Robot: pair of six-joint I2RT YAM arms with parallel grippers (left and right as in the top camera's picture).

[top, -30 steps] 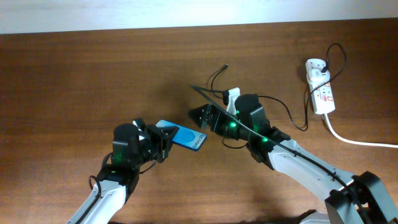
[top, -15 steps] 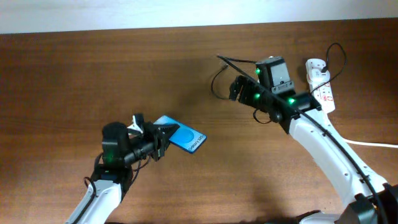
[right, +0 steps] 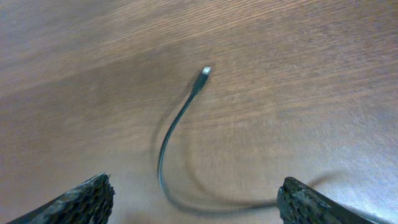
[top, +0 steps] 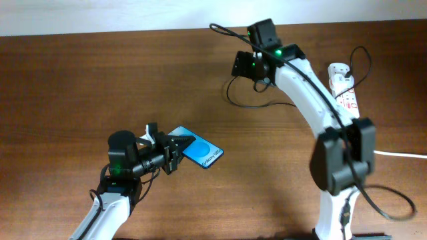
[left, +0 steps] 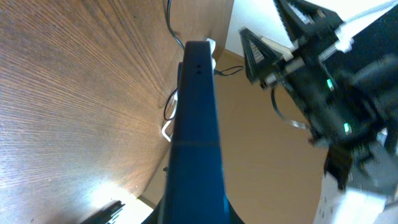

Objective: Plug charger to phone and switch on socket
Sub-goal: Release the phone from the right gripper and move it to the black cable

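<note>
My left gripper (top: 175,151) is shut on the near end of the phone (top: 204,154), whose blue screen shows and which is held well above the table at centre-left. In the left wrist view the phone (left: 196,118) is seen edge-on, pointing away. My right gripper (top: 244,65) is open and empty, high over the back of the table. In the right wrist view its fingers (right: 196,190) straddle the charger's black cable (right: 166,149) from above, with the small connector tip (right: 204,71) lying on the wood. The cable (top: 231,99) loops below the gripper. The white socket (top: 344,92) lies at the far right.
A thick white cable (top: 393,153) runs from the socket to the right edge. The right arm (top: 313,93) arches over the table's right half. The table's far edge and a light wall lie just behind the right gripper.
My right arm has swung from beside the phone to the back of the table, over the cable tip. My left gripper still holds the phone, in nearly the same place.
</note>
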